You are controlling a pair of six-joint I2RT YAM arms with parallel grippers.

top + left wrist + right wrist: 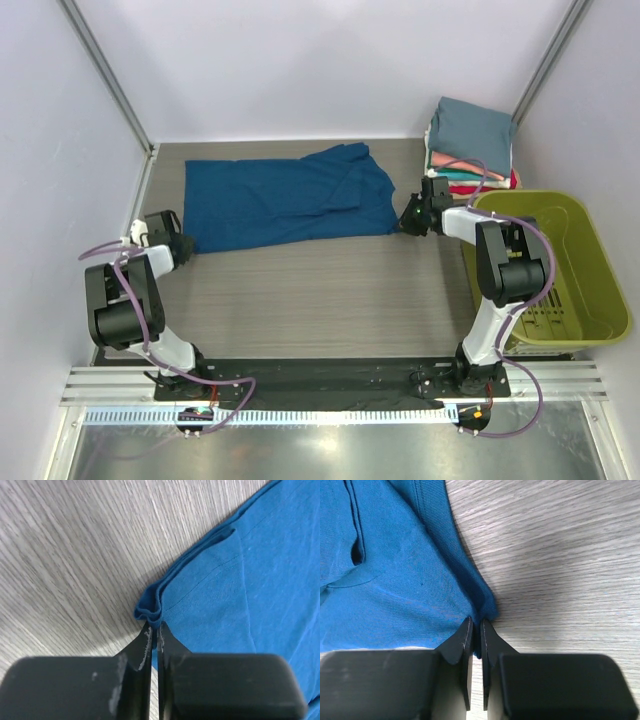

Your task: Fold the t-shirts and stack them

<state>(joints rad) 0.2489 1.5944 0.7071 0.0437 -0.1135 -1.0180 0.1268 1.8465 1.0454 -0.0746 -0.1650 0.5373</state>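
A dark blue t-shirt (285,205) lies spread lengthwise across the far part of the table, folded over itself, no print showing. My left gripper (183,245) is shut on the blue t-shirt's near left corner (149,611). My right gripper (403,222) is shut on its near right corner (487,607). A stack of folded t-shirts (470,145) sits at the back right, a slate-teal one on top, with coral, white and red edges below it.
An olive-green plastic basket (590,270) stands at the right, beside the right arm. White walls close the table at the back and sides. Bare wood-grain tabletop (320,290) lies between the shirt and the arm bases.
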